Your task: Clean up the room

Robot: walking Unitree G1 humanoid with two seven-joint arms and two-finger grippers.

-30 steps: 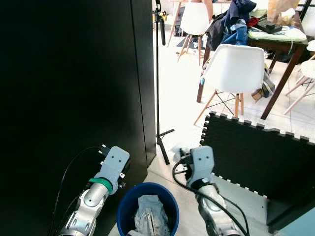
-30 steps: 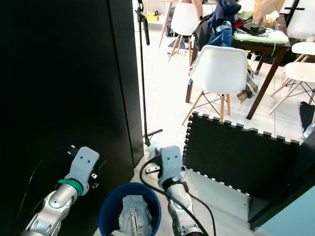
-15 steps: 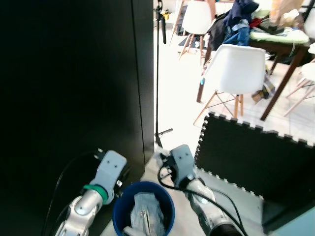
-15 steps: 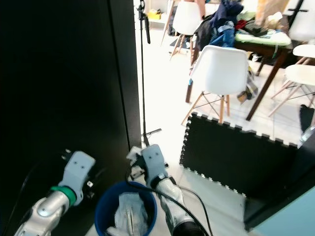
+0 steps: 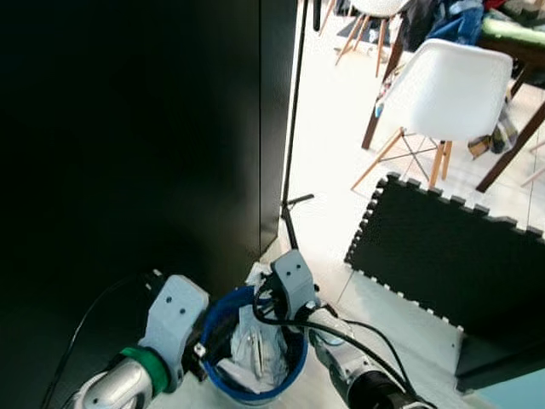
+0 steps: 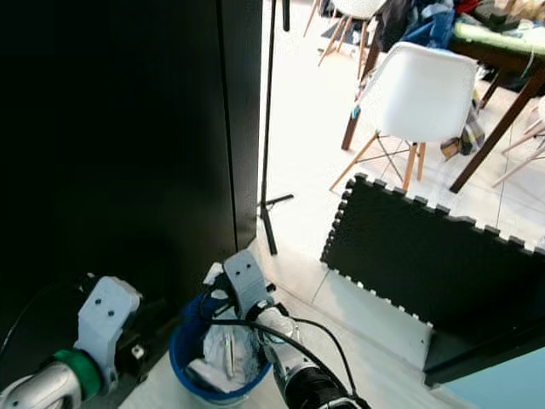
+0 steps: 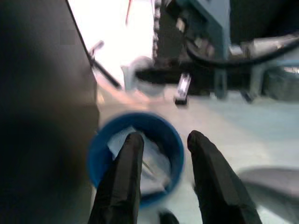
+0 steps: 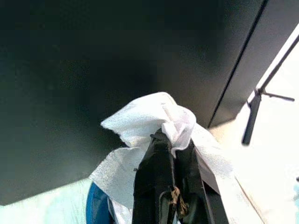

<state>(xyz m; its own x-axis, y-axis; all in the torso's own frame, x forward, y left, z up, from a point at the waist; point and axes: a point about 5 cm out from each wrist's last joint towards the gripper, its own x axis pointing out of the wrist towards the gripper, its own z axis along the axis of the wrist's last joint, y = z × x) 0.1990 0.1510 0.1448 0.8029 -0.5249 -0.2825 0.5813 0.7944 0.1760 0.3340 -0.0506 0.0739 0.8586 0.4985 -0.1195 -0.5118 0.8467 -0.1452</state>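
A crumpled white paper tissue [image 8: 154,126] is being pinched between the closed fingers of the right gripper [image 8: 169,154], just above the far rim of the round blue plastic bin [image 5: 223,308] on the floor beside the black cabinet [image 5: 128,145]. The left gripper [image 7: 161,144] is being held beside the bin, fingers narrowly parted and holding nothing. White trash is lying inside the bin.
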